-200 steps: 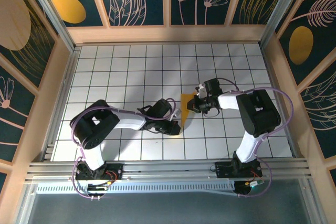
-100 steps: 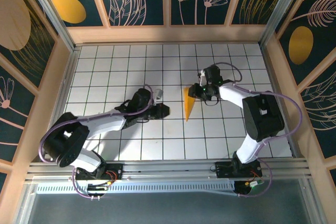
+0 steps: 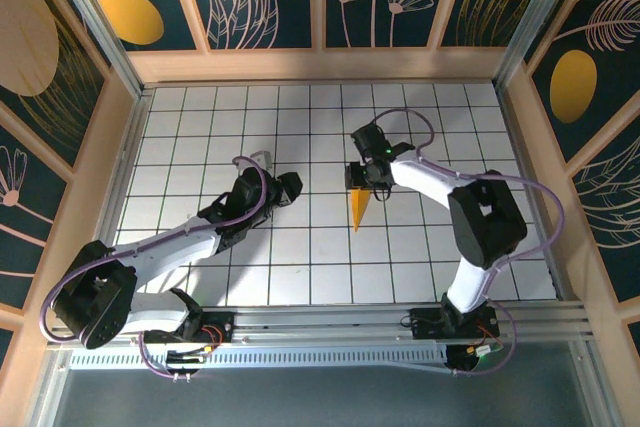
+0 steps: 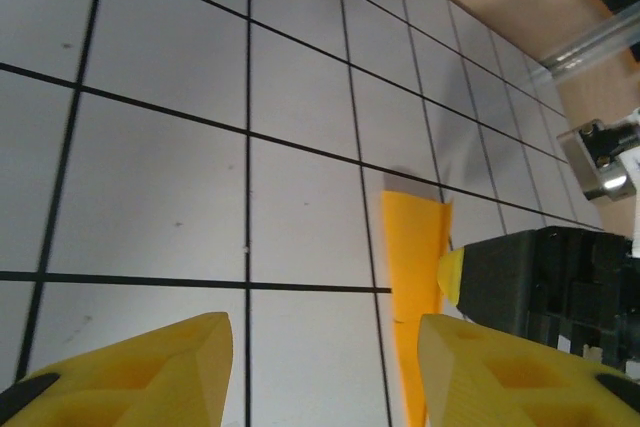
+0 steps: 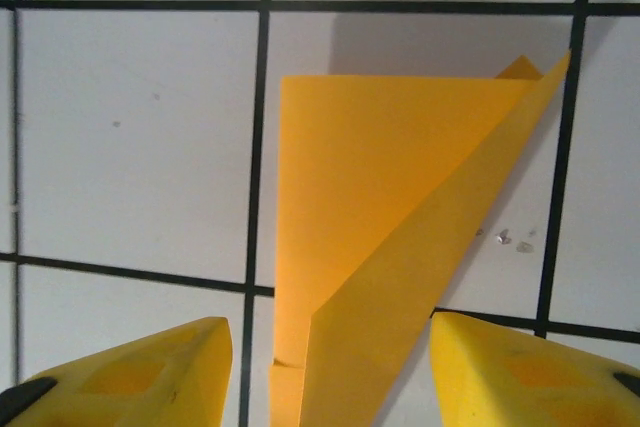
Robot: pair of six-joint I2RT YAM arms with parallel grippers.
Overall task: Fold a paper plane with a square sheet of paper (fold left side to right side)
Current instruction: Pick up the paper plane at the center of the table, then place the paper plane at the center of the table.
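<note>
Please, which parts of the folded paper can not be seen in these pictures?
- Top external: the right gripper overlaps the paper plane at its wide end.
- Right wrist: the bottom edge cuts off its pointed end.
- Left wrist: the bottom edge cuts its lower part; the right gripper's black body covers its side edge.

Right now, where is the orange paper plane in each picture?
Top camera: the paper plane lies just right of the middle, its tip pointing toward the near edge.
Left wrist camera: the paper plane is at the lower right, seen as a narrow strip.
Right wrist camera: the paper plane is in the middle, big and close.
Shared landmark: the white gridded table, whose black lines run under it in every picture.
</note>
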